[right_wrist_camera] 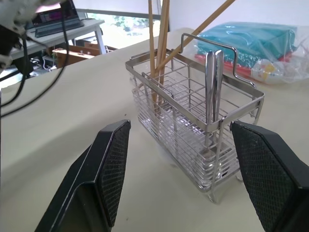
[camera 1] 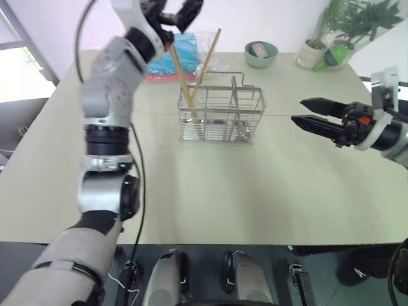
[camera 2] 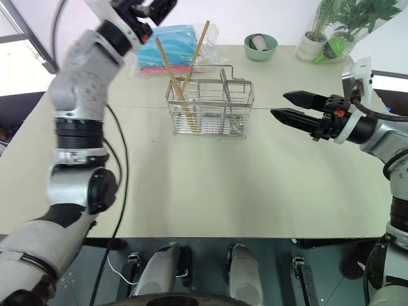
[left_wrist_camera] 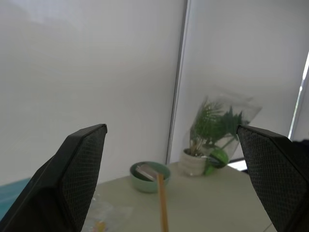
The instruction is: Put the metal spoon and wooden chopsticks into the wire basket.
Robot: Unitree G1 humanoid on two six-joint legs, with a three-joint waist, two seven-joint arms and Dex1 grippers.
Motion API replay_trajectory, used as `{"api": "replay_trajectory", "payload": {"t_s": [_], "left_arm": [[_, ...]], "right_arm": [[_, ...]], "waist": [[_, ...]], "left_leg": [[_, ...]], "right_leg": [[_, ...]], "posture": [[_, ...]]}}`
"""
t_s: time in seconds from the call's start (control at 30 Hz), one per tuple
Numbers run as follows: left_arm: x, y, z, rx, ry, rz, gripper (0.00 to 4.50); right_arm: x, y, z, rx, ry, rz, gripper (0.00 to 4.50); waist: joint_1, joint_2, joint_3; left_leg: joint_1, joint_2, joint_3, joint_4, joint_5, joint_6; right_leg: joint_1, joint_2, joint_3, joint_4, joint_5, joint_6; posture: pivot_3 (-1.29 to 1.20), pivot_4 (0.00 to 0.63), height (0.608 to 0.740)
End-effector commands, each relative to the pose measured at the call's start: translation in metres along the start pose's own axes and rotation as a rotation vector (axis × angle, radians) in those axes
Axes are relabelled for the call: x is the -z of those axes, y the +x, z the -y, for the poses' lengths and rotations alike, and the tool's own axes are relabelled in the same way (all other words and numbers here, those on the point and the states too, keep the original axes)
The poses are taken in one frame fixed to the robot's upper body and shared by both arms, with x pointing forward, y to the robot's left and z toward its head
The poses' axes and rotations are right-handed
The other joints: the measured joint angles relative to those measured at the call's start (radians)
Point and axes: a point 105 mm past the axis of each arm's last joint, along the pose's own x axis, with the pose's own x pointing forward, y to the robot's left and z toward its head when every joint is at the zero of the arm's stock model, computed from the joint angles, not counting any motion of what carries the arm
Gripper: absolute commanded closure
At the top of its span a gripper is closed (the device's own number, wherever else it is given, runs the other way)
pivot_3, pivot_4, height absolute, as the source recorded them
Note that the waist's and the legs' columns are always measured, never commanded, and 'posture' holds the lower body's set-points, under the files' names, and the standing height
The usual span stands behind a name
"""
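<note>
**Operator:** In the wire basket (camera 1: 220,115), mid-desk (camera 1: 268,197), I see the wooden chopsticks (camera 1: 191,70) leaning in its left end and the metal spoon (right_wrist_camera: 213,82) upright at the right.

**Spotter:** And the fingers?

**Operator:** My left gripper (camera 1: 171,14) hangs above the stick tops, fingers spread wide, empty. My right gripper (camera 1: 310,113) waits beside the basket, fingers apart, empty too.

**Spotter:** Risks?

**Operator:** If I lower the left arm carelessly, I'd judge it could clip the leaning sticks and tip the basket.
</note>
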Motion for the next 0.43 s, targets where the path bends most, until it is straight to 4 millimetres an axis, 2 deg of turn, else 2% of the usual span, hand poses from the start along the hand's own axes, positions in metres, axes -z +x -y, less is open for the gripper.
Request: {"api": "replay_trajectory", "payload": {"t_s": [0.03, 0.17, 0.33, 0.43], "left_arm": [[-0.015, -0.018, 0.012, 0.169, 0.189, -0.104, 0.03], [-0.002, -0.076, -0.019, 0.248, 0.363, -0.361, 0.03], [0.01, -0.134, -0.029, 0.382, 0.396, -0.572, 0.03], [0.017, -0.154, -0.032, 0.41, 0.408, -0.646, 0.03]], "right_arm": [[-0.009, -0.005, 0.004, 0.001, -0.069, 0.003, 1.11], [-0.005, -0.015, 0.016, 0.022, -0.094, -0.041, 1.11], [-0.006, -0.02, 0.031, 0.044, -0.115, -0.059, 1.11], [-0.006, -0.019, 0.036, 0.045, -0.116, -0.061, 1.11]], "waist": [[0.0, 0.0, 0.0], [-0.003, 0.002, 0.0], [-0.004, 0.002, 0.0], [-0.004, 0.002, 0.0]], "left_leg": [[0.0, 0.0, 0.0, 0.0, 0.0, 0.0], [0.0, 0.0, 0.001, 0.0, 0.0, 0.0], [-0.001, 0.001, 0.001, -0.001, 0.0, 0.0], [-0.001, 0.001, 0.001, -0.001, 0.0, 0.0]], "right_leg": [[0.0, 0.0, 0.0, 0.0, 0.0, 0.0], [0.0, 0.0, 0.0, 0.0, 0.0, 0.0], [-0.002, 0.0, 0.0, 0.0, 0.0, -0.001], [-0.002, -0.001, 0.0, -0.001, -0.001, -0.001]], "posture": [[0.0, 0.15, 0.715], [0.0, 0.15, 0.715], [0.0, 0.15, 0.715], [0.0, 0.15, 0.715]]}}
